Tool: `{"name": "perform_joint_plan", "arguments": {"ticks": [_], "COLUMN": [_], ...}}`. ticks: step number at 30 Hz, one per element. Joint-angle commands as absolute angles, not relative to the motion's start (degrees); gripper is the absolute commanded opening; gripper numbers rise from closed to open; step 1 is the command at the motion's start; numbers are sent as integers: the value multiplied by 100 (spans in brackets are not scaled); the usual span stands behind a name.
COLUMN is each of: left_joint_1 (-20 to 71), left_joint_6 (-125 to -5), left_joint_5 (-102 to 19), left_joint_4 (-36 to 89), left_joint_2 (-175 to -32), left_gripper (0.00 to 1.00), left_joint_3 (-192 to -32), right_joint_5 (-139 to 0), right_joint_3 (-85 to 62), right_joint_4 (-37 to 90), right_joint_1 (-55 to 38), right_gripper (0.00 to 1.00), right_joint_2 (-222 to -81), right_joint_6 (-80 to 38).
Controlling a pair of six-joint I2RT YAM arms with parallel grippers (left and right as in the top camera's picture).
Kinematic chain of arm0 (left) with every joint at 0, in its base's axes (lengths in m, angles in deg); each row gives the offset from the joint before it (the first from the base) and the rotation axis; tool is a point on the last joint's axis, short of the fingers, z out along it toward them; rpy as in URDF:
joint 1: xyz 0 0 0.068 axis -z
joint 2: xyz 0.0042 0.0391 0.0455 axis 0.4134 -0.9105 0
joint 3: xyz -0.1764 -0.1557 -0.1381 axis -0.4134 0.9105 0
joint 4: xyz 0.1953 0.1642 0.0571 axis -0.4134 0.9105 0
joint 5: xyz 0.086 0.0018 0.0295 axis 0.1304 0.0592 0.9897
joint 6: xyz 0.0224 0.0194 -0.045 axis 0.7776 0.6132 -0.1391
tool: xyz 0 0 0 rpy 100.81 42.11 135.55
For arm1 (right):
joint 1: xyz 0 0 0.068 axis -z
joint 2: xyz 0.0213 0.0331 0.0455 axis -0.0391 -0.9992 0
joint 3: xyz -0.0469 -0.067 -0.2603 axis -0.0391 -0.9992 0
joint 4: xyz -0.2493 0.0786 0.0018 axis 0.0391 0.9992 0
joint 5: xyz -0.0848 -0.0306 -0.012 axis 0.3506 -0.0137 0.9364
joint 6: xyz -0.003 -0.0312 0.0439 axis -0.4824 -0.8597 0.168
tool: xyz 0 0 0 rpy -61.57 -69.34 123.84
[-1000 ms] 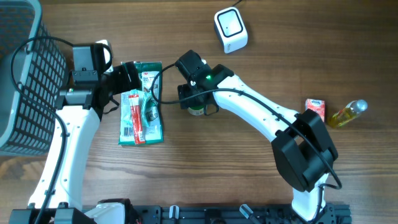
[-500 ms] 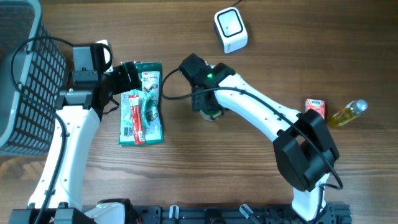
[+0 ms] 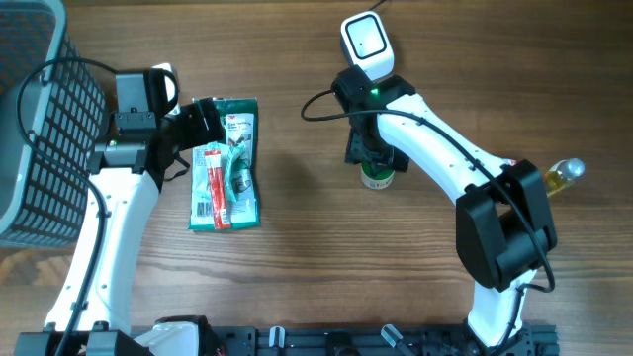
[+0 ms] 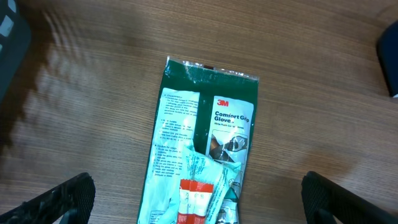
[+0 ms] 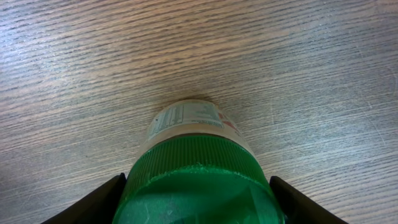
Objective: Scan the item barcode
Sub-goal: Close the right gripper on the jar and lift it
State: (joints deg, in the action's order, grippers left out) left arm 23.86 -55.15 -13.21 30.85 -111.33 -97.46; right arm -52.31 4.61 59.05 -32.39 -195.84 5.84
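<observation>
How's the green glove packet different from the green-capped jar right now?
The glove packet lies flat on the table, free below the open left pincer; the jar is cap-up, clamped in the right pincer. The glove packet is a flat pouch; the jar is round. Both show green.

Brown wood-grain tbl (image 3: 297, 287), even light

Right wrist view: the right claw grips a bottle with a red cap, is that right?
No. The cap is green, not red; the right wrist view shows it. The right claw does grip the bottle.
</observation>
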Motion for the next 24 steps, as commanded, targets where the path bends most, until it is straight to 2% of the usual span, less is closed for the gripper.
{"name": "perform_joint_plan", "arguments": {"ticks": [1, 16, 19, 22, 24], "left_joint_1": [2356, 2356, 2356, 2356, 2356], "left_joint_6": [-5485, -5485, -5487, -5485, -5485], "left_joint_5": [-1369, -1369, -1369, -1369, -1369], "left_joint_4": [3068, 3068, 3068, 3068, 3068], "left_joint_2": [-11071, -11071, -11071, -11071, -11071], "left_gripper": [100, 100, 100, 100, 100], "left_joint_3": [-9810, -9810, -9810, -9810, -9810], "right_joint_5": [-5072, -5535, -5550, -5618, -5917], "right_joint_3": [364, 364, 364, 364, 364], "right_joint_4": [5962, 5960, 5960, 5923, 5831], "right_joint_1": [-3121, -2728, -2728, -2728, -2728], "right_gripper": [74, 75, 84, 100, 100], "right_joint_2": [-19683, -19549, -19549, -19549, -19549], "right_joint_6": [490, -660, -662, -841, -1114]}}
